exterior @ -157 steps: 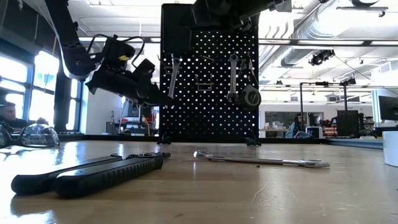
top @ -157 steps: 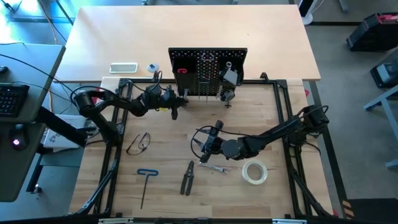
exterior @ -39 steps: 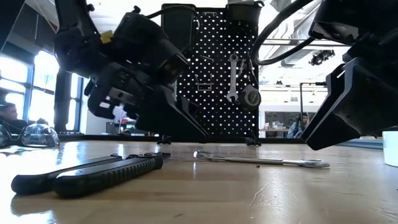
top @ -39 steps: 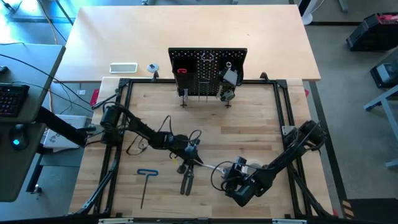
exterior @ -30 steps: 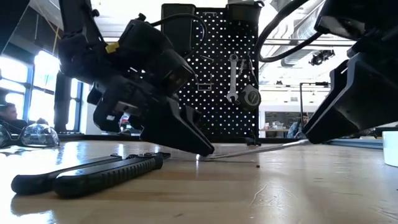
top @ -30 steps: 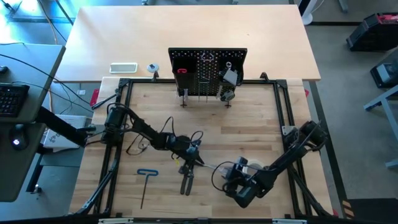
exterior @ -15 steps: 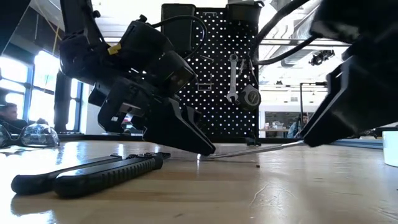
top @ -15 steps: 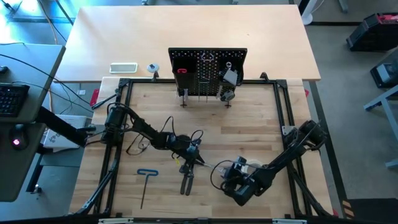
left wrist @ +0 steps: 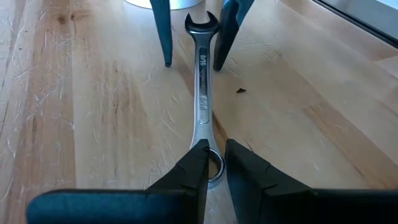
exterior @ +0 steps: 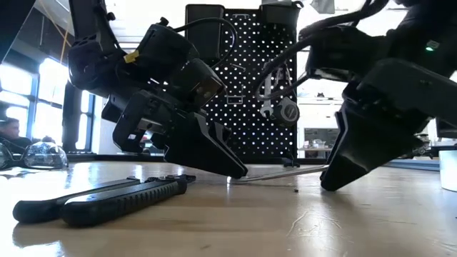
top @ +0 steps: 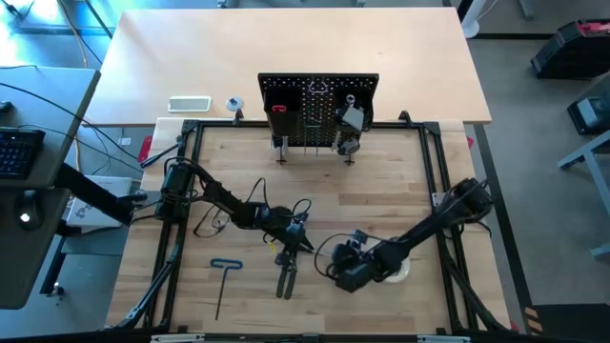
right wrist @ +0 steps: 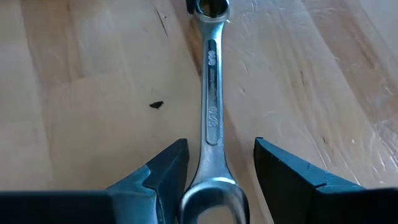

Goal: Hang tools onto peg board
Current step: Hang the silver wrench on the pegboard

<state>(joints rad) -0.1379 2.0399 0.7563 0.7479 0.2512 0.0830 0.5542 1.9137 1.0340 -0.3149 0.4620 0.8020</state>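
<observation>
We found the left gripper (top: pixel 301 246) reaching in from the left to the table's (top: pixel 381 191) near centre, tilted down, its fingers (left wrist: pixel 198 163) clenched on the ring end of one silver combination wrench (left wrist: pixel 203 93). That end rested at the tabletop while the far end stood slightly raised.

The right gripper (top: pixel 335 270) came in low from the right, its fingers (right wrist: pixel 163 168) released and spread to either side of the wrench's open-jaw end, not gripping it.

On the table we counted:
- one pair of dark-handled pliers (top: pixel 286 279), just near of the left gripper;
- one blue T-handle hex key (top: pixel 223 282), near left;
- one pair of safety glasses (top: pixel 212 220), left;
- one tape roll (top: pixel 397 267), partly hidden under the right arm.

The peg board (top: pixel 317 110) stood upright at the far edge, with two wrenches (exterior: pixel 267 89) hanging on it.
</observation>
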